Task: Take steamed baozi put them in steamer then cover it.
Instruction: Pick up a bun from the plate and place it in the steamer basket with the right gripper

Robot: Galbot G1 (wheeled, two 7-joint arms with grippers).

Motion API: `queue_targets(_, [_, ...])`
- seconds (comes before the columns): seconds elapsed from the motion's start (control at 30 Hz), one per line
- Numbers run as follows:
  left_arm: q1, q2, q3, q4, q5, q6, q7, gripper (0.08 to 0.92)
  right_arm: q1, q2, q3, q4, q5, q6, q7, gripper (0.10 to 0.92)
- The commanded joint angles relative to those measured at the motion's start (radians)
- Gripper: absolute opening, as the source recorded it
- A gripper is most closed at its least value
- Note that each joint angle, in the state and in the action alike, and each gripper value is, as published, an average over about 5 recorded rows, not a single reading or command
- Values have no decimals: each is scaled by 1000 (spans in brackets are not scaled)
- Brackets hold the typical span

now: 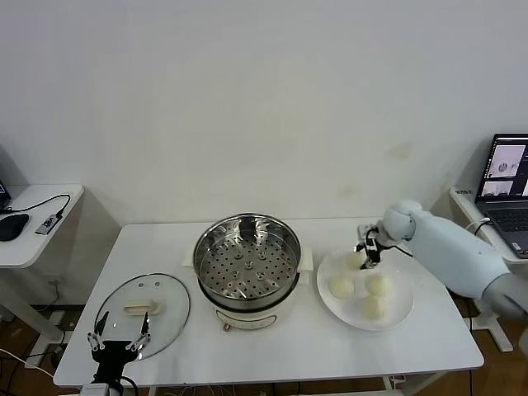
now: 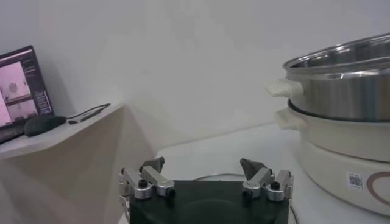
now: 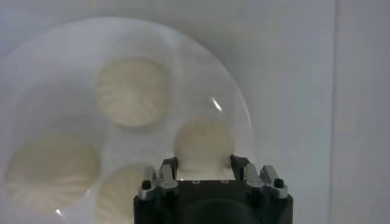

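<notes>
Right claw [image 3: 204, 159] gripped the baozi [image 3: 204, 143] nearest the plate's [image 1: 404, 318] far rim, beside the steamer [image 1: 247, 262]; left claw [image 1: 120, 337] hung wide at the tabletop's [image 1: 330, 351] near edge.

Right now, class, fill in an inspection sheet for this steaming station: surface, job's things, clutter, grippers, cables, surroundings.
Surface: white table, bare between items.
Job's things: steamer open at centre, perforated tray empty; four baozi on the white plate to its right; glass lid lying flat to its left.
Clutter: nothing seen.
Grippers: right gripper shut on the far baozi; left gripper open, at the lid's near edge.
Cables: one on the left side desk, beside a mouse.
Surroundings: plain wall; laptop on the right desk.
</notes>
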Motion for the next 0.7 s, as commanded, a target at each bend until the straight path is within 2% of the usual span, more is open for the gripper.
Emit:
queue_targets(0.03, [0,1,1,0,-1,1,1,823,128,-61,-64,108,99,-11,-11,561])
queue_targets(0.2, [5,14,6,-13,-30,11,15,823,331,-72,-188,172,254,-2,-1,568])
queue_targets(0.4, [6,24,16,-9,-93,20,35,823,509,13,-298,207,406,47,20,569])
queue_targets(0.53, [5,25,20,-2,-96,10,36,823,548,101,-361,206,438,110,34,568])
queue_targets(0.7, [2,30,13,-11,-94,5,34,823,540,253,-417,166,403,235,55,568])
